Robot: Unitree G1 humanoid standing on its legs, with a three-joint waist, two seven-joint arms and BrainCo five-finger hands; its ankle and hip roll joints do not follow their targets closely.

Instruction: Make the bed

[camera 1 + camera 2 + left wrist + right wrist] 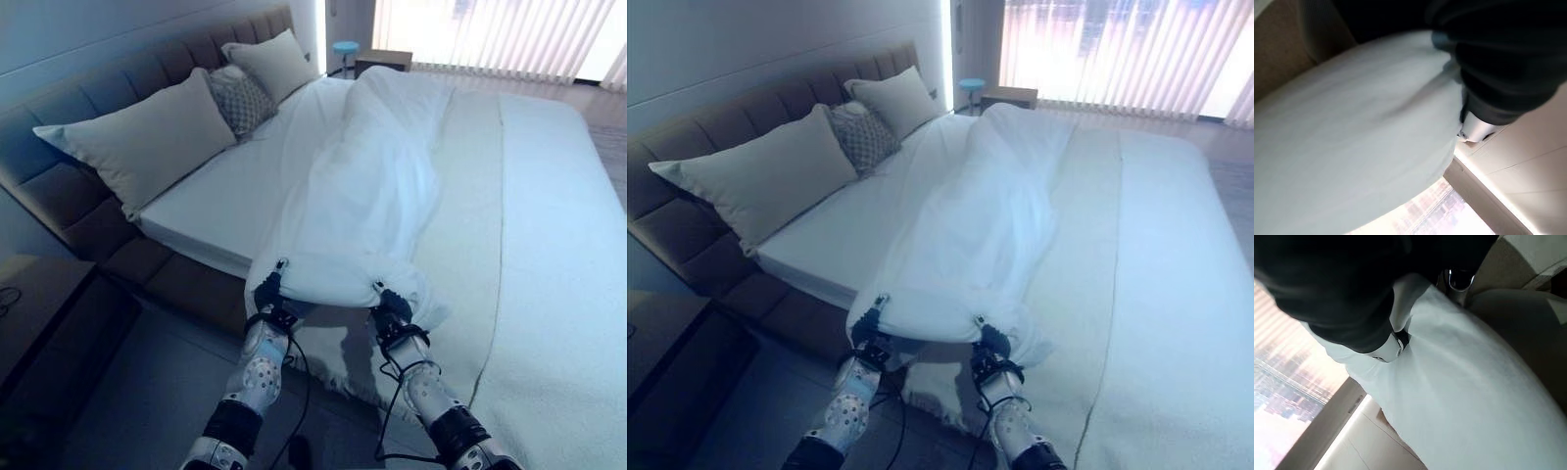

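Note:
A white duvet [362, 196] lies bunched in a long ridge down the middle of the bed, from the far end to the near side edge. Its near end hangs lifted off the edge of the bed. My left hand [269, 294] and right hand [392, 308] are each shut on that near end, about a shoulder's width apart, with cloth puffing out over both. The left wrist view has the duvet [1352, 147] pressed against my left hand [1498, 63]. In the right wrist view my right hand [1342, 293] pinches a crease of the duvet [1474, 396].
The bare white sheet [225, 196] shows left of the ridge, a beige cover [470, 215] right of it. Two large pillows [147, 142] [269, 61] and a patterned cushion [238, 101] lean on the padded headboard [59, 186]. A dark nightstand [39, 294] stands at my left.

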